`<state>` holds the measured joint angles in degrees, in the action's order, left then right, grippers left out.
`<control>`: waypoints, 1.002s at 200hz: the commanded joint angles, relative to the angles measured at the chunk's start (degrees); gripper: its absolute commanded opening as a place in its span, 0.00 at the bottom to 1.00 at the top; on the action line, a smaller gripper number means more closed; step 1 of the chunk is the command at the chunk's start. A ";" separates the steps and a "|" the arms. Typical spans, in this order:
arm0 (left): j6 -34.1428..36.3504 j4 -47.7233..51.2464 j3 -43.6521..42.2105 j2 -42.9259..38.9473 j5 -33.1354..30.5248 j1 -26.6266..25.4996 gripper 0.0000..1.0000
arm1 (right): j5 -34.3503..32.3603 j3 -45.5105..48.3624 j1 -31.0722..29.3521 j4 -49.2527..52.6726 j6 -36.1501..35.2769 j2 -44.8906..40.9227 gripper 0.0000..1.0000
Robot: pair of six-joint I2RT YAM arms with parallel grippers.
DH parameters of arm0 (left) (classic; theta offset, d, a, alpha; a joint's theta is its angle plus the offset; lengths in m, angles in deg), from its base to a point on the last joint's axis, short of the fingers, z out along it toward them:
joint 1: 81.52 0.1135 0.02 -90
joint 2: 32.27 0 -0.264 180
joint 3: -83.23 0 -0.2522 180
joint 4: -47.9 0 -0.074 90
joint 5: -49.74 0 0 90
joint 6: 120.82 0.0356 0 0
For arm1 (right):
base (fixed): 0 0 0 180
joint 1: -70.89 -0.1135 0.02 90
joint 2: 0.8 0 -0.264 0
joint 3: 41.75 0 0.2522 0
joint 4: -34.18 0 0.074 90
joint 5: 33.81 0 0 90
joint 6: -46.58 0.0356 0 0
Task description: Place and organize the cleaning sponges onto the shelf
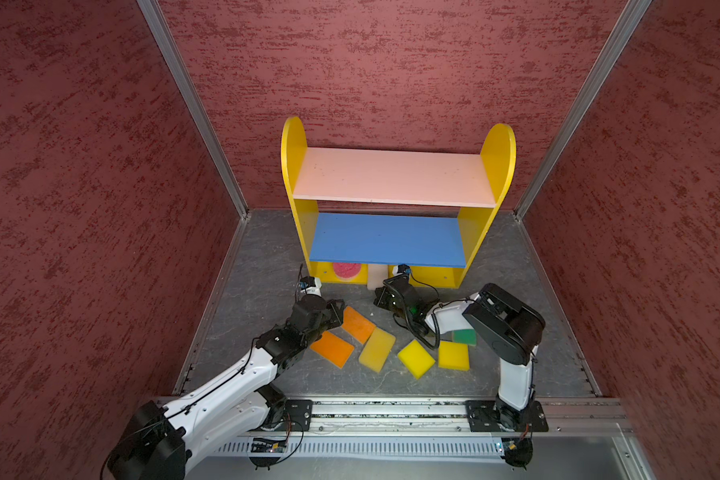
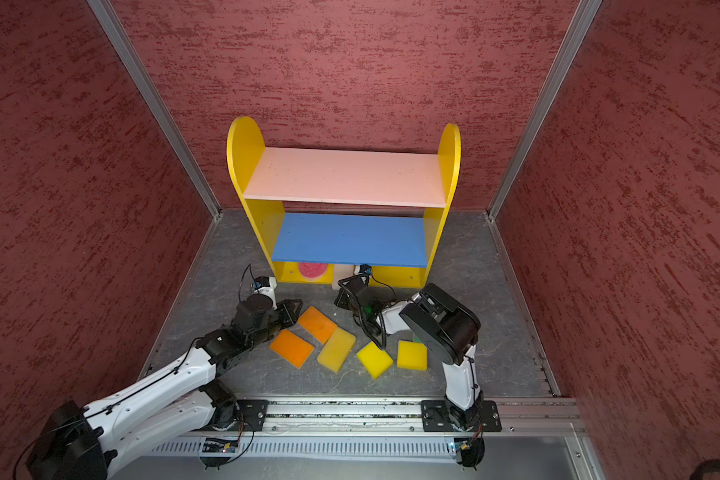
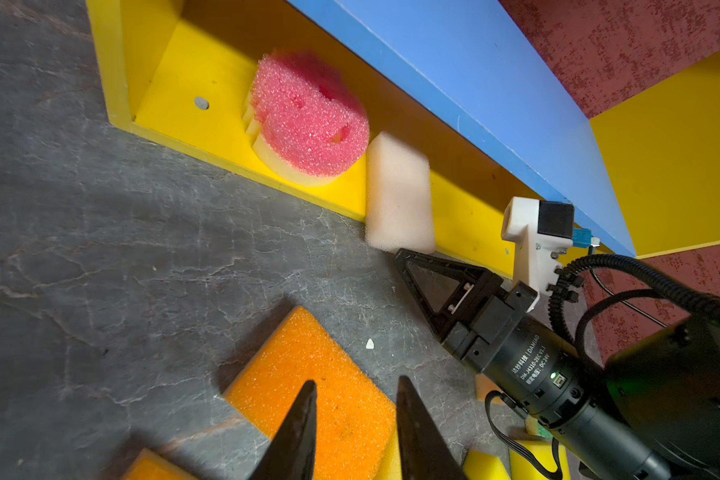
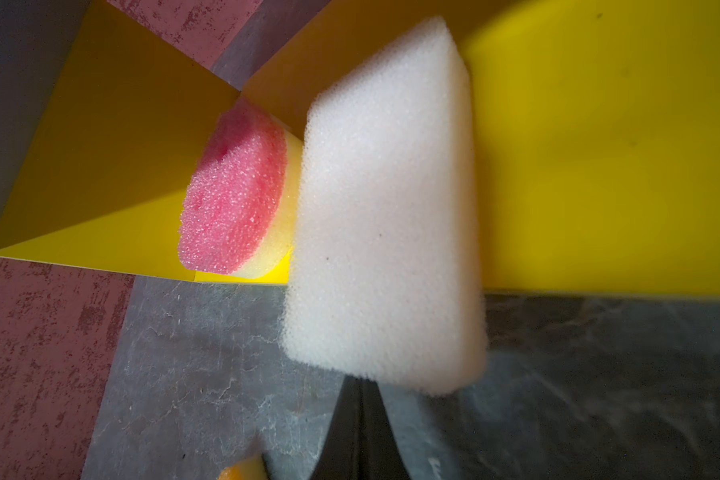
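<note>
At the foot of the shelf, the right arm stretches low and forward. Its right gripper is closed, its tips against the near end of the off-white sponge. The sponge's long axis runs front to back, with the far end on the yellow base board and the near end jutting over the floor, just beside the round pink sponge. The left arm reaches in low. Its left gripper hangs parted and empty above an orange sponge.
</note>
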<state>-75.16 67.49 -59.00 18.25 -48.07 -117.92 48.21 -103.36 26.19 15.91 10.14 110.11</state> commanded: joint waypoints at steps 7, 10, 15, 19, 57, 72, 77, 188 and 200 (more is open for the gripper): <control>-0.34 1.43 -0.98 -1.08 -1.06 -0.15 0.33 | -4.24 -2.39 0.06 0.44 0.28 1.13 0.03; -0.45 1.51 -1.03 -1.06 -1.13 -0.16 0.33 | -4.50 -2.41 0.06 0.58 0.43 1.21 0.03; -0.47 1.51 -1.07 -1.08 -1.15 -0.09 0.33 | -4.93 -2.49 0.06 0.83 0.70 1.24 0.03; -0.49 1.52 -1.07 -1.02 -1.15 -0.16 0.33 | -5.24 -2.39 0.06 0.79 0.82 1.39 0.03; -0.81 1.62 -1.35 -1.23 -1.11 -0.07 0.34 | -5.74 -2.47 0.16 -1.23 1.07 2.67 0.03; -0.82 1.65 -1.33 -1.30 -1.28 -0.04 0.34 | -5.47 -2.83 0.06 -2.17 1.31 3.24 0.03; -0.79 1.78 -1.33 -1.22 -1.33 -0.07 0.34 | -5.46 -2.94 0.06 -2.47 1.39 3.42 0.03; -1.19 1.20 -1.77 -0.15 -0.90 -0.07 0.35 | -4.64 -5.68 -0.12 -3.34 0.96 5.02 0.03; -1.24 1.07 -1.91 -0.15 -0.80 -0.07 0.35 | -5.02 -5.82 -0.11 -3.33 0.86 4.79 0.03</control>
<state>-76.42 68.49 -59.83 17.92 -48.29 -117.92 44.60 -106.88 25.99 15.19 11.47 114.97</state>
